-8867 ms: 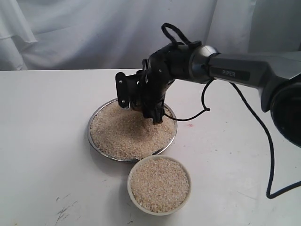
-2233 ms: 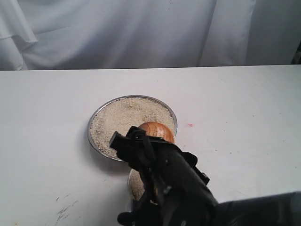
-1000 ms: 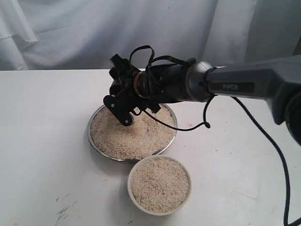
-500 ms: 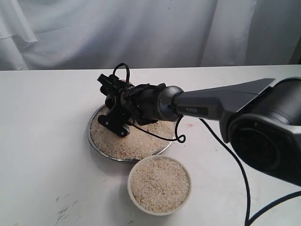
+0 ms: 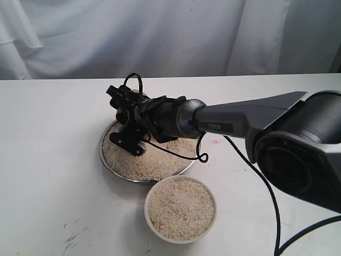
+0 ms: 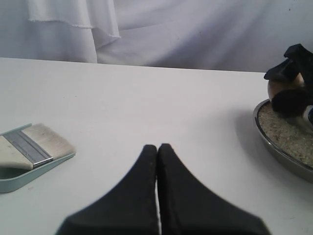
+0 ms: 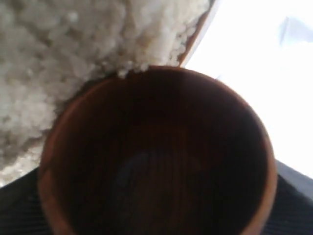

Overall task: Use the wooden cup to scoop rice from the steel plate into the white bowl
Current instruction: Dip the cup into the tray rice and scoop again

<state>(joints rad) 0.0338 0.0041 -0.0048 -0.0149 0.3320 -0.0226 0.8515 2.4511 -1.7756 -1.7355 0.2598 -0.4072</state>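
Note:
My right gripper (image 5: 129, 121) reaches across to the far-left edge of the steel plate (image 5: 102, 156) and is shut on the wooden cup (image 7: 156, 156). The cup's dark inside is empty. Its rim rests against the rice (image 7: 58, 49) next to the plate's rim (image 7: 196, 38). In the exterior view the gripper hides most of the cup; the left wrist view shows a brown patch of the cup (image 6: 279, 88) above the plate (image 6: 274, 149). The white bowl (image 5: 147, 207), full of rice (image 5: 181, 210), stands in front of the plate. My left gripper (image 6: 157, 148) is shut with nothing in it, well above bare table.
A flat brush in a pale teal holder (image 6: 29, 149) lies on the table left of the plate. The right arm's black cable (image 5: 201, 156) hangs over the plate's right rim. White cloth (image 5: 160, 32) closes off the back.
The right gripper with the cup has moved left across the plate to its far-left rim. The bowl and plate have stayed put.

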